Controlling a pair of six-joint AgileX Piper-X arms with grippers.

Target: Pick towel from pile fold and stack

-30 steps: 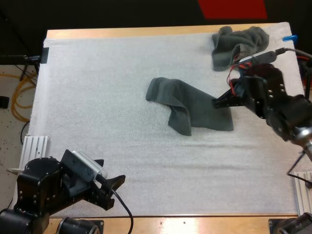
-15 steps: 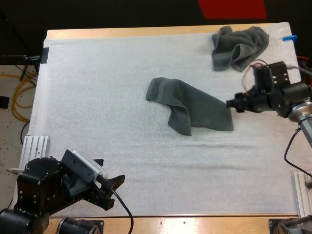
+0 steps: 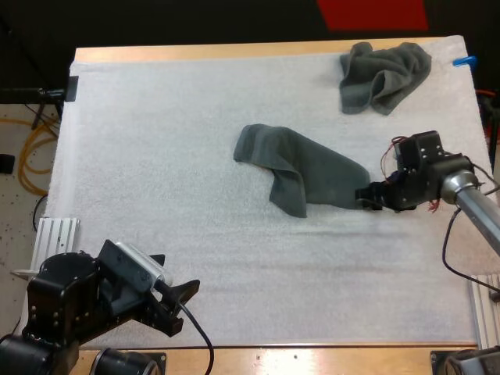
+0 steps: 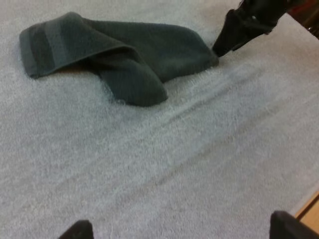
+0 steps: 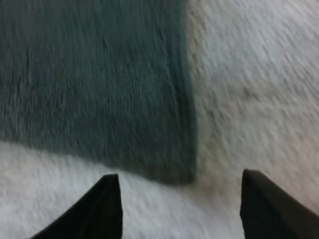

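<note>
Fingers (image 3: 186, 290) on our left gripper (image 3: 181, 308) stand wide apart with nothing between them. It hangs over the near edge of the white mat (image 3: 156, 156), well away from any cloth.

Further out, about mid-mat and a bit toward our right side, lies the dark grey-green towel (image 3: 316, 176). It's spread mostly flat, with one flap doubled over toward us. We'd guess it's light, soft and totally floppy, so it'll sag and drag on the fuzzy mat rather than slide clean. The best place to grab looks like a corner or a hemmed edge, pinching low so we catch one layer.

Our right gripper (image 3: 366, 200) is down at the towel's near right corner. Its fingers are spread, the corner sits just ahead of the gap, and it's holding nothing. We can't tell if the tips actually brush the cloth.

Way back at the far right corner sits the crumpled towel (image 3: 383, 74), well apart from both grippers.
</note>
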